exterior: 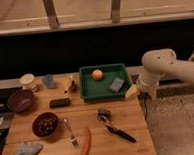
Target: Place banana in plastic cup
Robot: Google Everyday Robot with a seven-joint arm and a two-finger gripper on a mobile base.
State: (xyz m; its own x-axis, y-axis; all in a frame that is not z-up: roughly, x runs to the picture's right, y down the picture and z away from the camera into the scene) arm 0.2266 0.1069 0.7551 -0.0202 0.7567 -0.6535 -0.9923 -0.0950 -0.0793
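The banana, short and yellow, lies on the wooden table just left of the green tray. The plastic cup, low and blue-grey, stands at the back left of the table, right of a cream-white cup. My white arm reaches in from the right. Its end hangs down at the table's right edge, and the gripper sits at the front right corner of the green tray, open, with nothing seen in it.
The tray holds an orange ball and a grey-blue sponge. Also on the table are a purple bowl, a dark red bowl, a fork, an orange-red stick, a black-handled tool, a black block and a blue cloth.
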